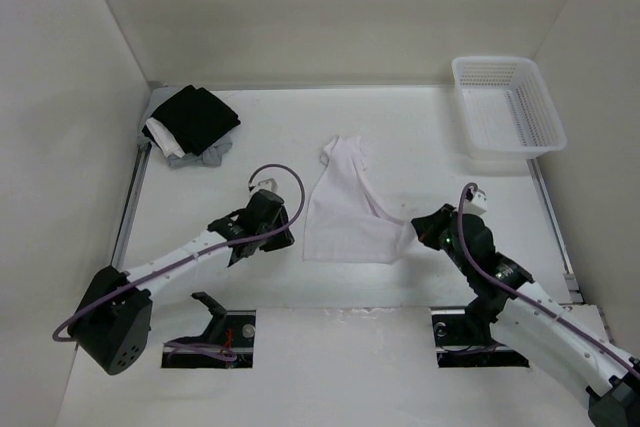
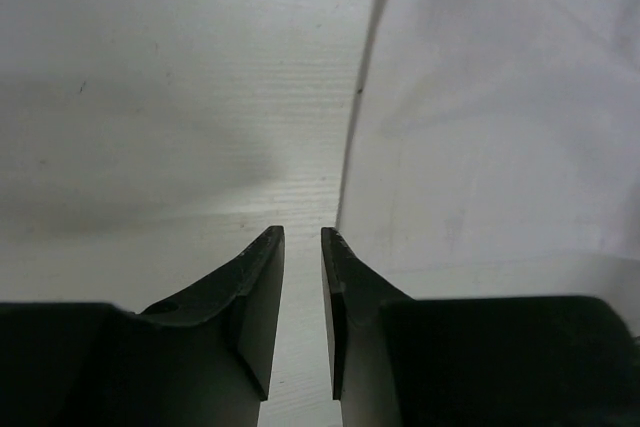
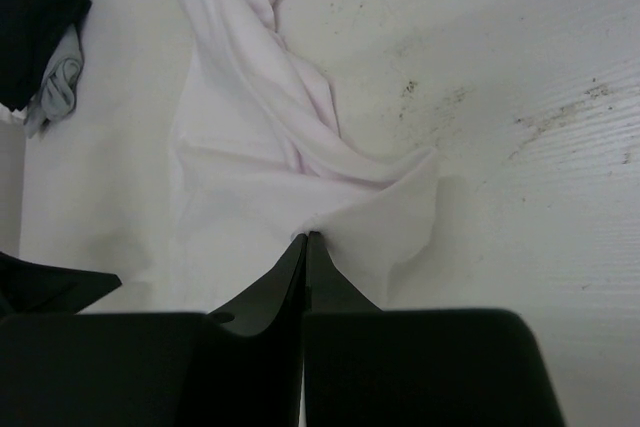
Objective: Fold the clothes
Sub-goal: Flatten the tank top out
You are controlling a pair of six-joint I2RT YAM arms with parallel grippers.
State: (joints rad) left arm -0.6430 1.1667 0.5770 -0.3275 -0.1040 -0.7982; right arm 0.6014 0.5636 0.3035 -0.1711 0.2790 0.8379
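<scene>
On the surface (image 1: 420, 137) centre: the clothes (image 1: 345, 209), one white shirt, long axis running far-to-near, narrow bunched end far, wide hem nearest my bases. My right tool (image 1: 418, 231) is at the hem's near-right corner. Its wrist view shows the tips pressed together with a peak of fabric pinched between them and the cloth drawn into a ridge toward it, so I read that corner as clamped. My left tool (image 1: 284, 237) sits low, just beside the shirt's left edge, near the near-left corner. In its wrist view the fingers (image 2: 250, 297) are a narrow gap apart with bare surface showing through and nothing held. The fabric edge runs just off the right-hand finger and away ahead. So the shirt lies to the right of the left tool, edge roughly parallel to the fingers, not between them. My read: right hem corner secured, left corner not yet. The next move turns on shifting the left tool right across that edge, opening wider, then closing on the corner. Risk: the fabric is thin and flat, so the tips may skate over it. Dark pile (image 1: 190, 122) far left and basket (image 1: 505, 107) far right are well apart from this.
</scene>
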